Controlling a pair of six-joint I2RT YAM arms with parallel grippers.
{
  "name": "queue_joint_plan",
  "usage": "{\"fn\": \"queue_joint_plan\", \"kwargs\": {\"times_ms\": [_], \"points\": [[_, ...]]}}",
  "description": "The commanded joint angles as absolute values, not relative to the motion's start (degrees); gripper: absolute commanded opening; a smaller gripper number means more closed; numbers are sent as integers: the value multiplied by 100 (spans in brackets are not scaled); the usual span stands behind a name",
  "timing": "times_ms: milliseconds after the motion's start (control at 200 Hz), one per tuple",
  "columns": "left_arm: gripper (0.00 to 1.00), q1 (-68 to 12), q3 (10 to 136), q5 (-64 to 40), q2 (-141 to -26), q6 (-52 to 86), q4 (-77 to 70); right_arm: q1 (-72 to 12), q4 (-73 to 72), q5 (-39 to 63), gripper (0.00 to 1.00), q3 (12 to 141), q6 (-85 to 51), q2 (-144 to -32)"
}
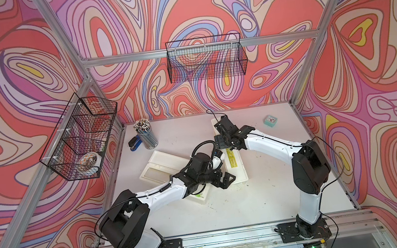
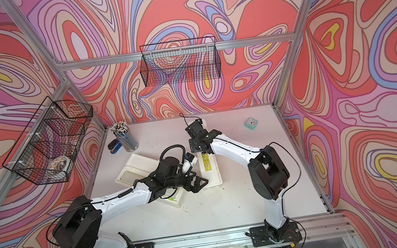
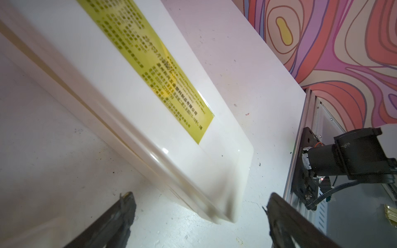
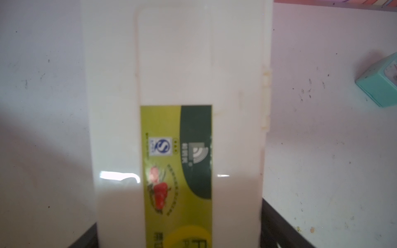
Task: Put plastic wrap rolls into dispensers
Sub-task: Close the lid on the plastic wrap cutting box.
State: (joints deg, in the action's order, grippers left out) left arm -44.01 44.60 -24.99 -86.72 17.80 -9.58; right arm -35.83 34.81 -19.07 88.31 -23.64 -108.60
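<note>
L jaws apart, R jaws clamped on closed dispenser (image 4: 176, 64); open dispenser (image 1: 165, 158) beside it, 2 total.

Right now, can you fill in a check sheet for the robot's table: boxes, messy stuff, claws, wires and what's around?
Surface: white table, dark specks.
Job's things: closed dispenser mid-table; open dispenser partly under the left arm; rolls nothing seen.
Clutter: pencil cup, stapler, clock toward the back.
Grippers: left gripper open, empty; right gripper clamps the closed dispenser.
Cables: black cable loops over that arm.
Surroundings: back basket, side basket holding a bowl; swirly walls.
</note>
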Motion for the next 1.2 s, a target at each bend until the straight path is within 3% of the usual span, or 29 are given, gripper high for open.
{"fn": "queue_joint_plan", "kwargs": {"times_ms": [0, 581, 846, 1197], "points": [[94, -4447, 4584, -2378, -8913, 1793, -1118, -3621, 3366, -2100, 74, 9077, -2435, -11002], [84, -4461, 4765, -1783, -9495, 1951, -616, -3623, 3270, -2135, 78, 9229, -2518, -11438], [74, -4457, 5044, -1728, -9737, 1951, -183, -3604, 3261, -2109, 80, 9314, -2549, -11601], [74, -4465, 5252, -1761, -9852, 2055, -16, -3507, 3269, -1933, 80, 9367, -2601, -11733]]}}
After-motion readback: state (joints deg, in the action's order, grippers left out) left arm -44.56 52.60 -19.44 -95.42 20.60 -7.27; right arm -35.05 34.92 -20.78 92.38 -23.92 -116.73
